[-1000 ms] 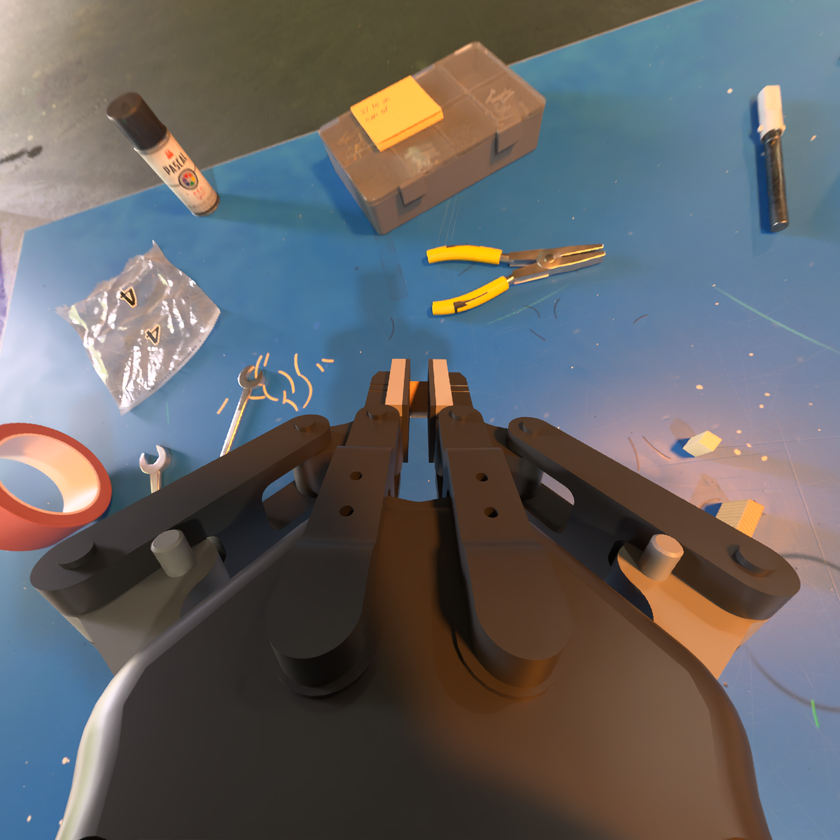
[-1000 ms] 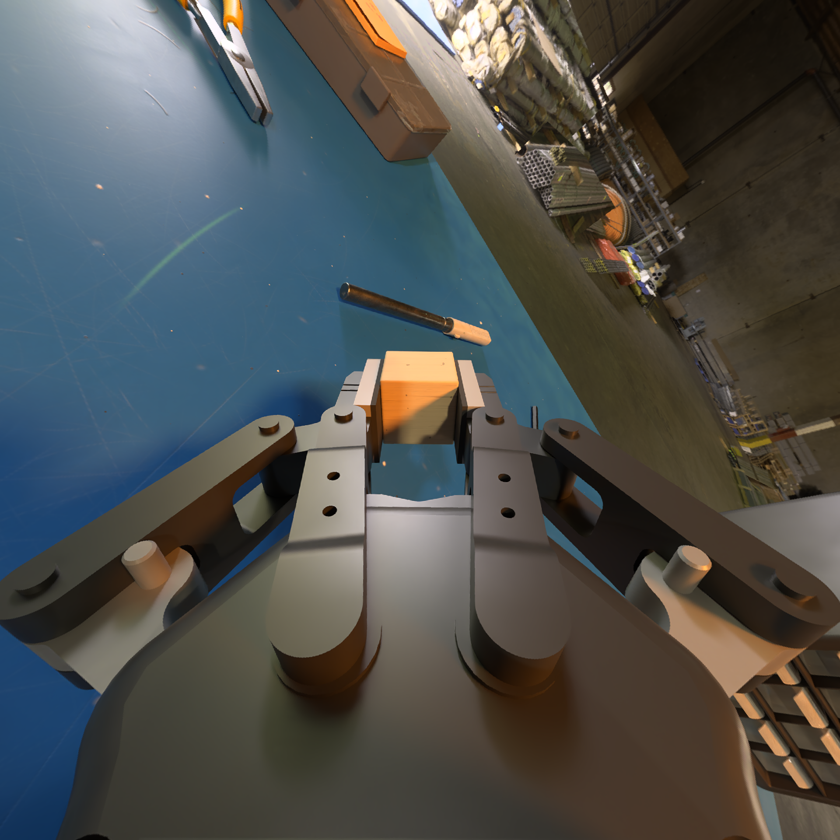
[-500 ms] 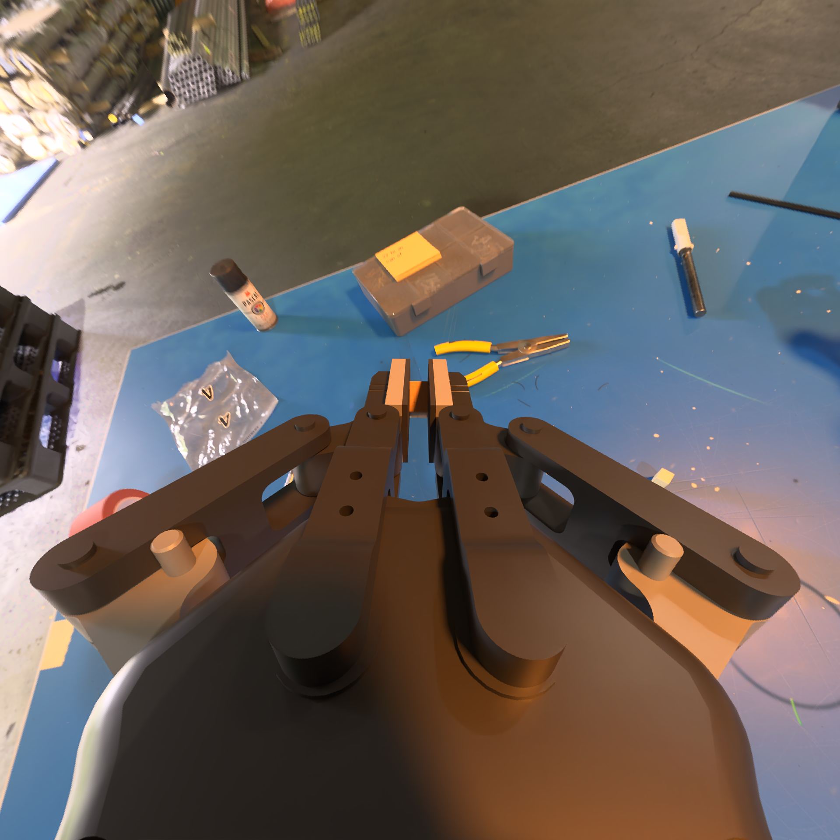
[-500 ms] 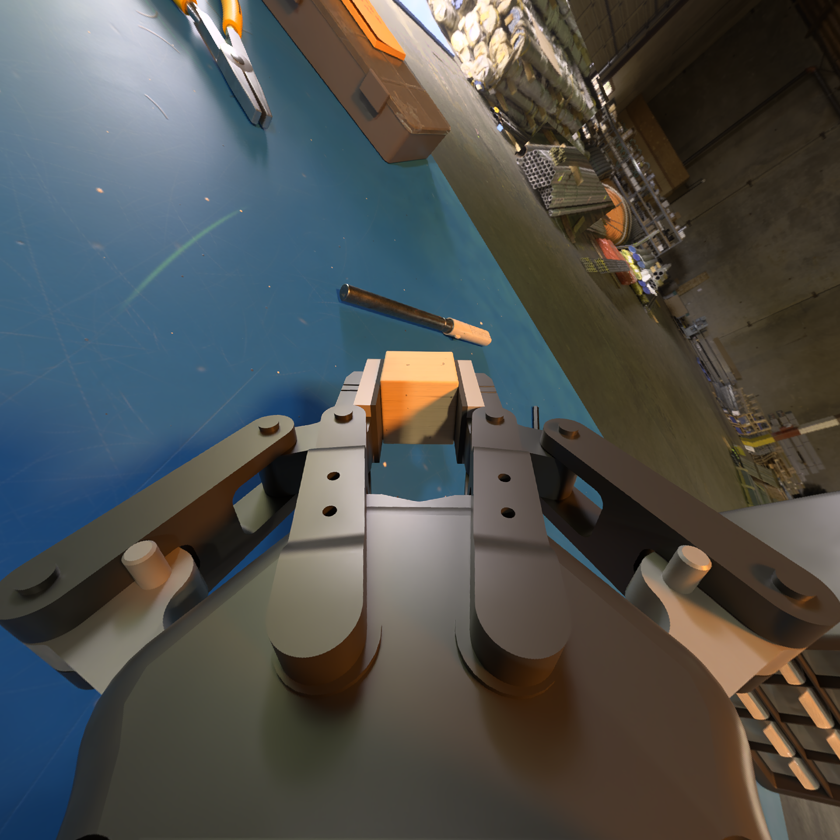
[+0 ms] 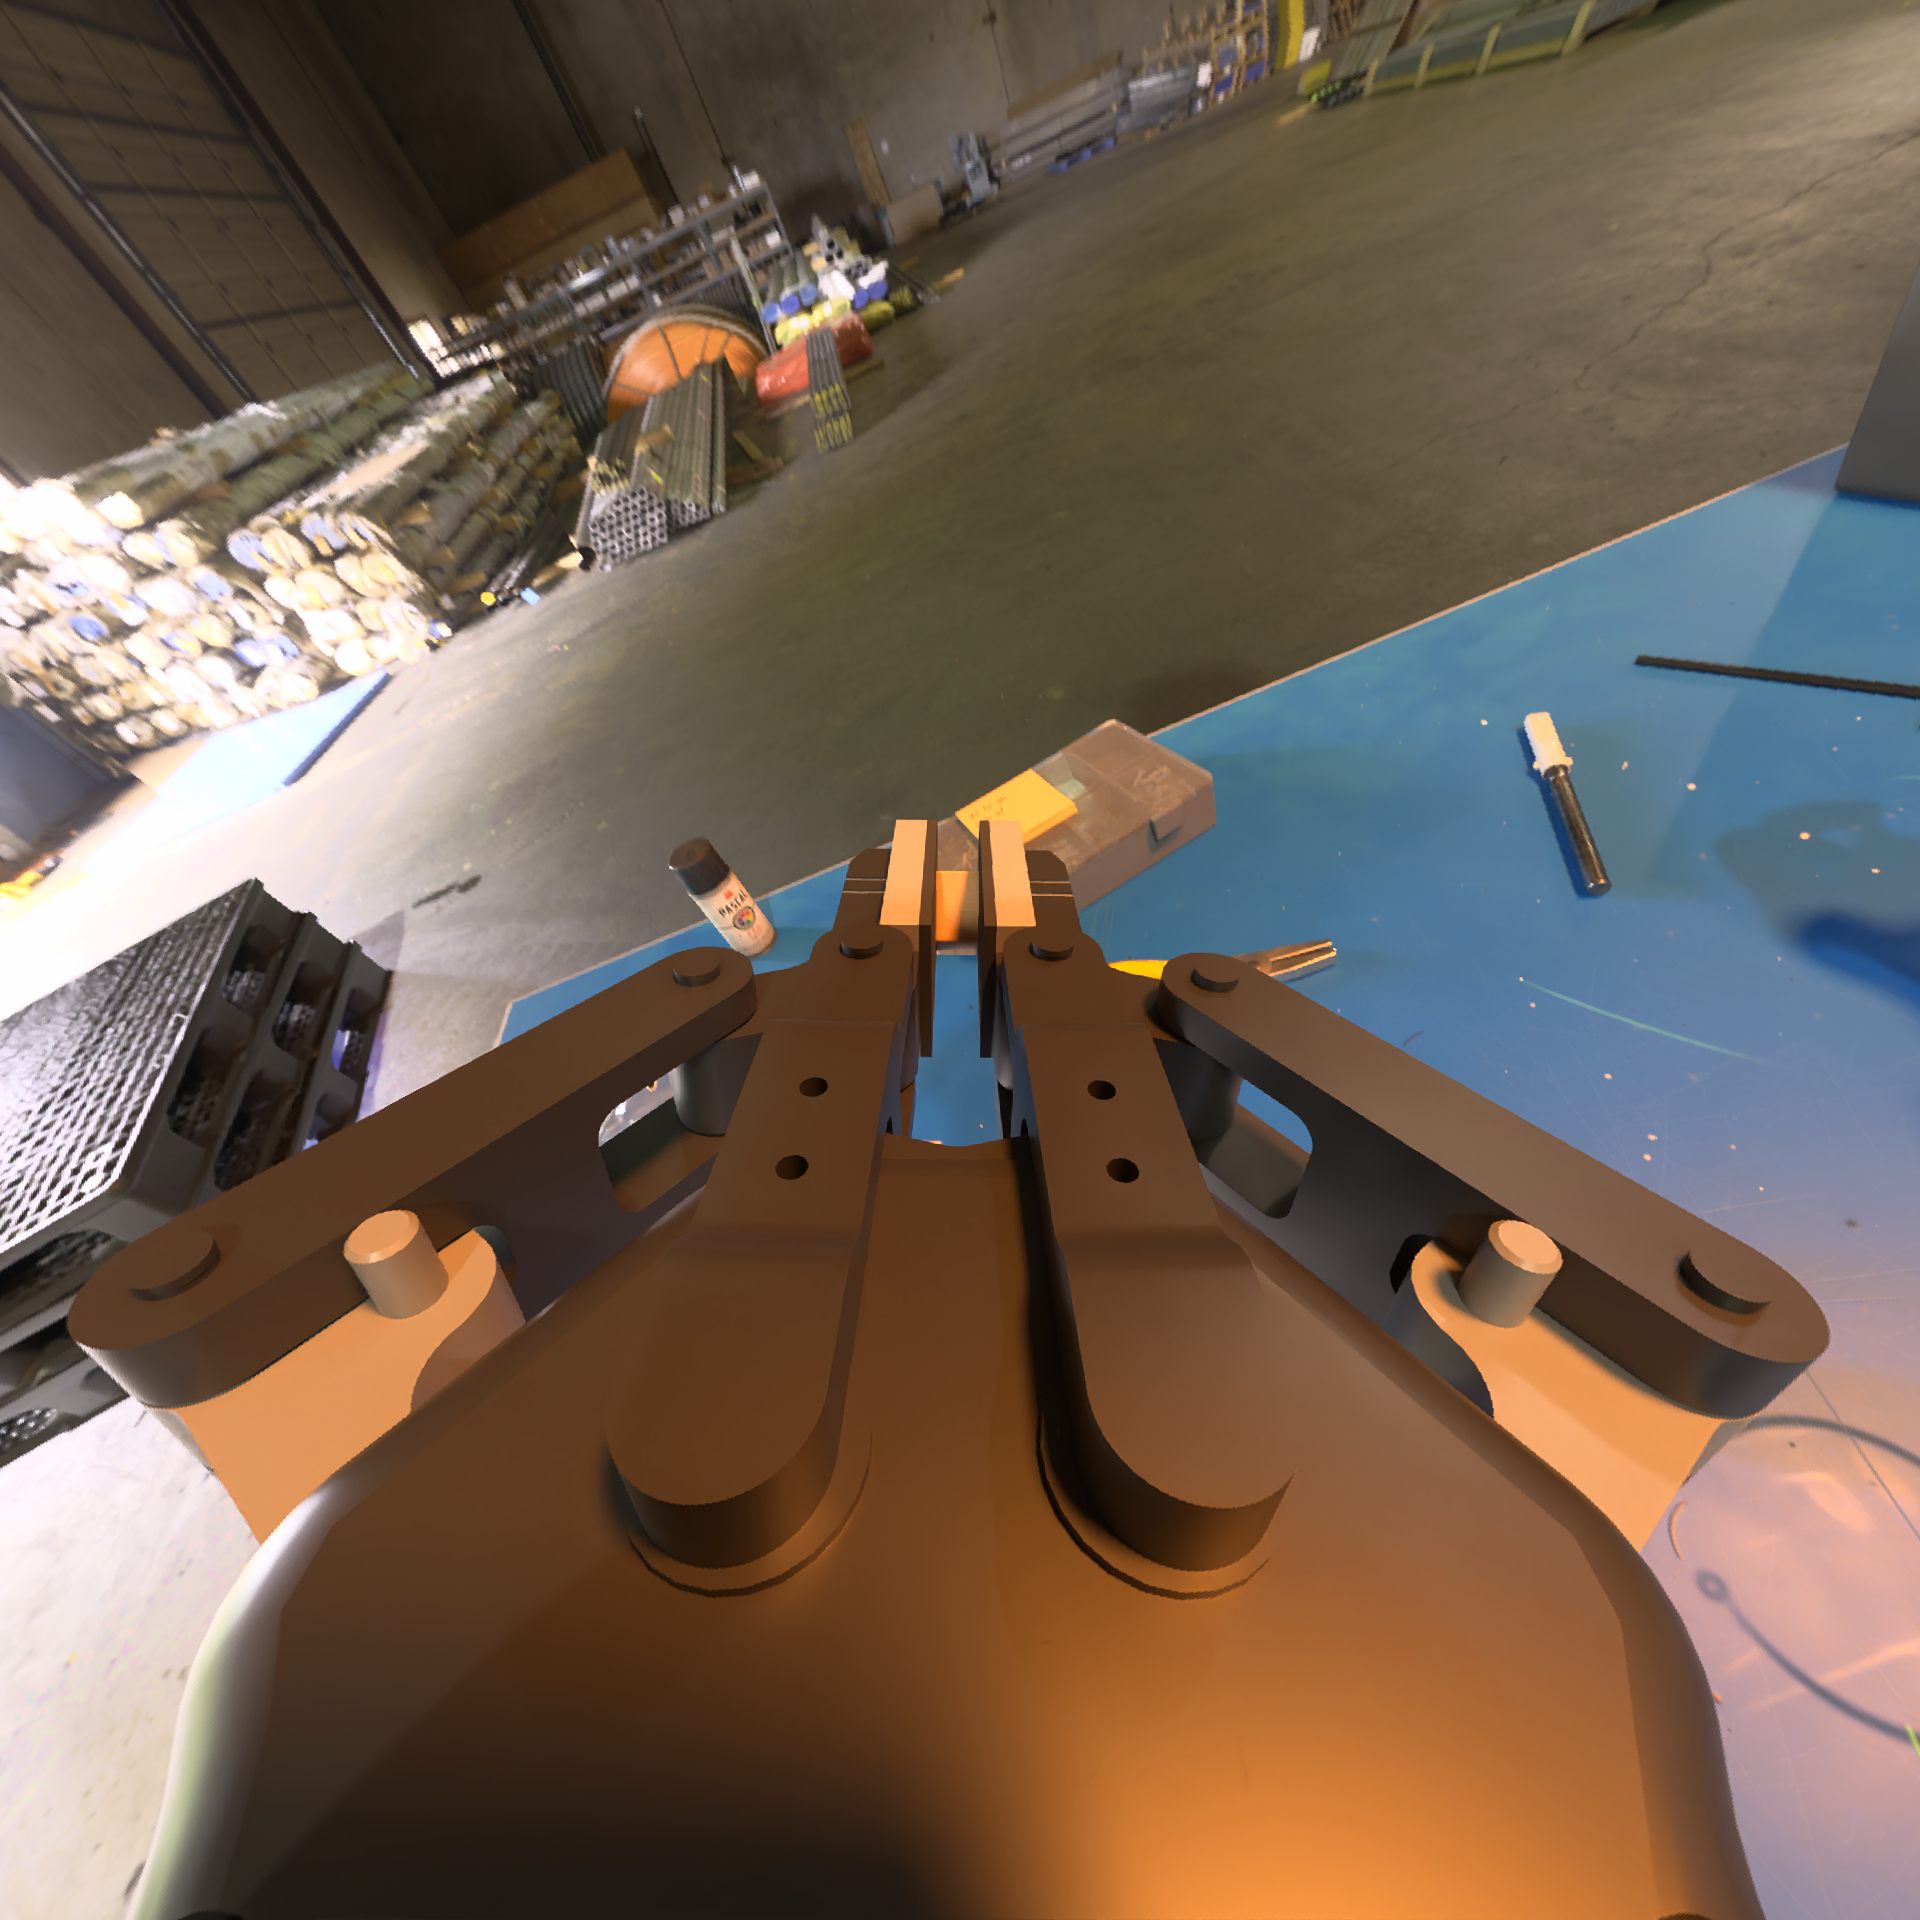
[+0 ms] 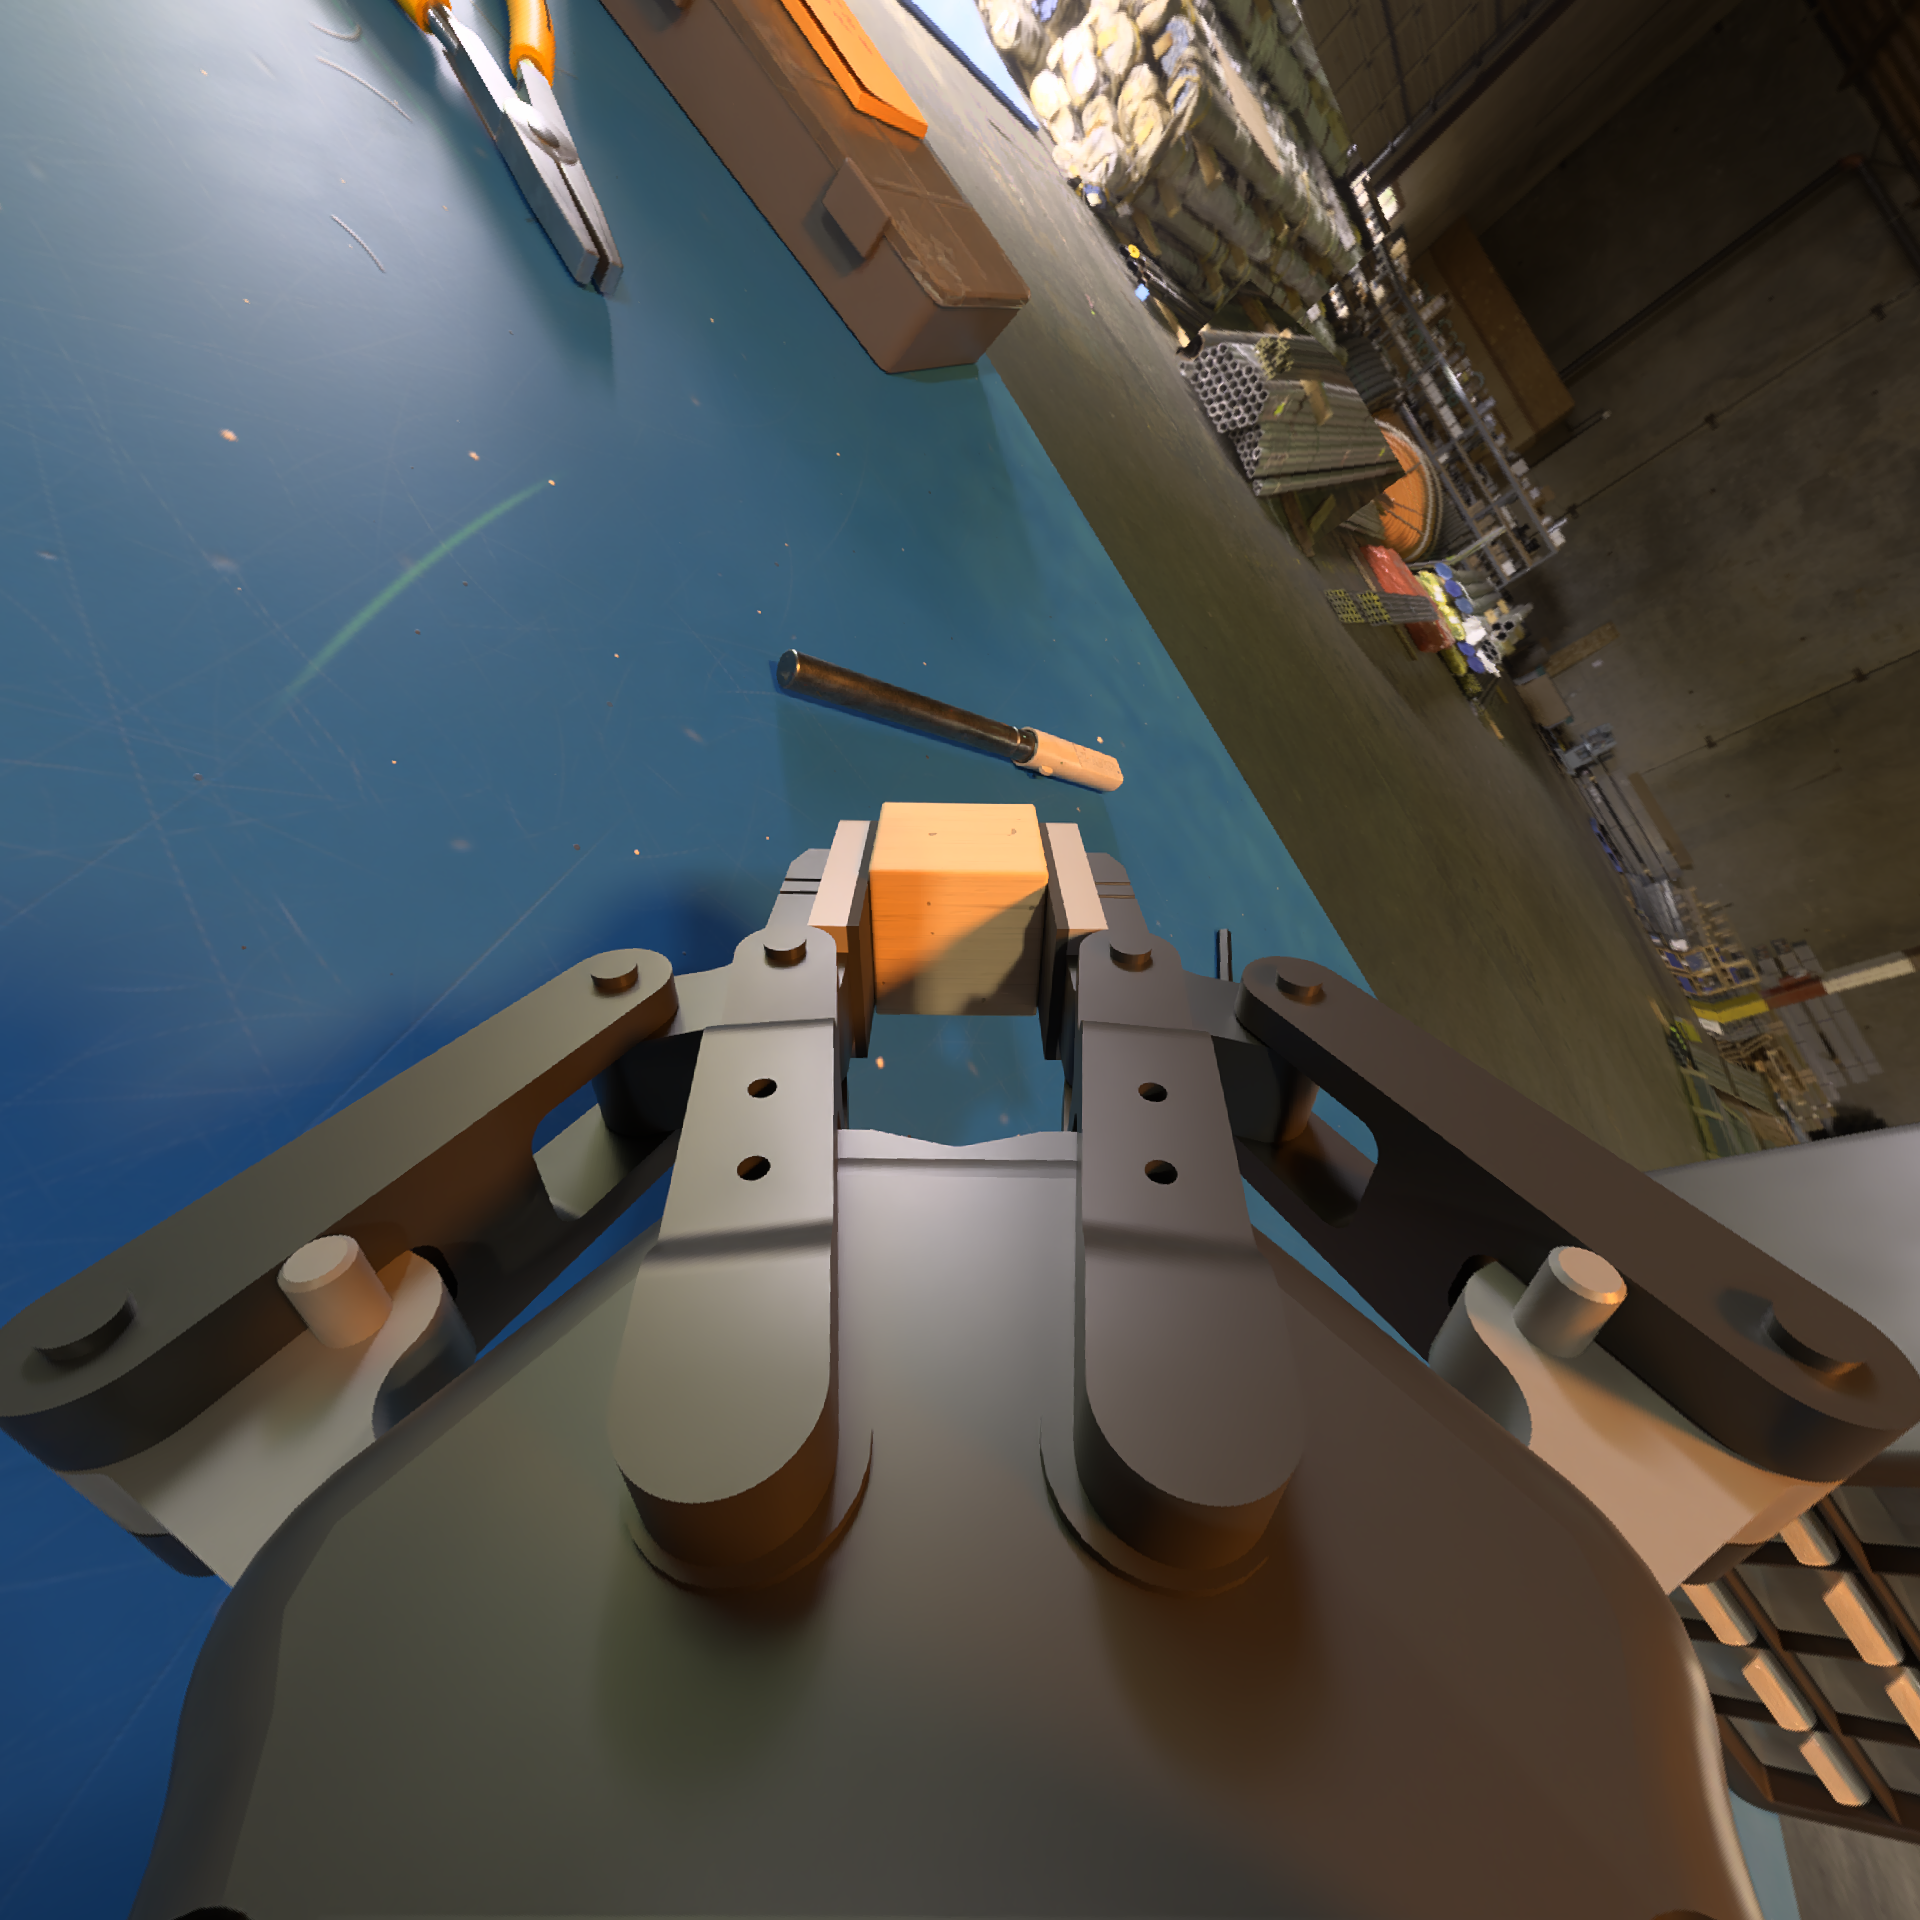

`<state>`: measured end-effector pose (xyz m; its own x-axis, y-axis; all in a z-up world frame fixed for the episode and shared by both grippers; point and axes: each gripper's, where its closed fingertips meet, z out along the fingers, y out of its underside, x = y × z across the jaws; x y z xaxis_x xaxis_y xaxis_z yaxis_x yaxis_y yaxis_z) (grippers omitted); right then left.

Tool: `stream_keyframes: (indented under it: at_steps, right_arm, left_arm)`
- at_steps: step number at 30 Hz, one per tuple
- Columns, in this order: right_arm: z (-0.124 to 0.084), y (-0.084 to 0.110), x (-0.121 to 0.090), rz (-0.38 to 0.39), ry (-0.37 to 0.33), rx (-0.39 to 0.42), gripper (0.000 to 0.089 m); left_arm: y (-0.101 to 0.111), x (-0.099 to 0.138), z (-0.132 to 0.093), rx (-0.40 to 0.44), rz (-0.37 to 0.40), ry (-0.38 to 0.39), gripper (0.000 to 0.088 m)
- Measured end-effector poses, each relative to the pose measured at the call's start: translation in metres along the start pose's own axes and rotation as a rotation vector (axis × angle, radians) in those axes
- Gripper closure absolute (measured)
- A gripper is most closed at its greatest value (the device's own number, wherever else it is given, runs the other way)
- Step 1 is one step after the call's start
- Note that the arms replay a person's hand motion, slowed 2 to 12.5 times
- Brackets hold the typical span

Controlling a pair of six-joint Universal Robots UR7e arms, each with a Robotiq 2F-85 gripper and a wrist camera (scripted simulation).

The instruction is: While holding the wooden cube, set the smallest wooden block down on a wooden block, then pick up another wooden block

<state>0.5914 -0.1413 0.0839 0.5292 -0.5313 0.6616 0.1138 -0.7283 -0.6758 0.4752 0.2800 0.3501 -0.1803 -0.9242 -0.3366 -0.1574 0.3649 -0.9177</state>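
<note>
My right gripper (image 6: 956, 883) is shut on the wooden cube (image 6: 956, 894), an orange-brown block held above the blue table (image 6: 312, 623). My left gripper (image 5: 956, 873) is shut on a small thin wooden block (image 5: 951, 906), seen as a narrow orange sliver between the pads; it is raised high and tilted toward the table's far edge. No other wooden blocks show in either view now.
A grey parts box (image 5: 1112, 805) with an orange pad, a small bottle (image 5: 722, 899), plier tips (image 5: 1283, 956) and a marker (image 5: 1564, 805) lie on the blue table (image 5: 1558, 1039). A black crate (image 5: 156, 1091) stands off the left edge. The right view shows the marker (image 6: 945, 722), pliers (image 6: 530, 145) and box (image 6: 831, 177).
My left gripper has risen and tilted up with the small block; the table objects have shrunk and the loose blocks at the right have left the view. The right gripper has held still.
</note>
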Motion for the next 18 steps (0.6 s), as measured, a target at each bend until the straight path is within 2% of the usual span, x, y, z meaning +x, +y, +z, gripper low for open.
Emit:
stream_keyframes:
  at_steps: [18]
  right_arm:
    - [-0.001,-0.001,0.001,0.003,0.004,0.004,0.0639]
  left_arm:
    - [-0.07,-0.009,-0.062,0.216,0.057,-0.087,0.0813]
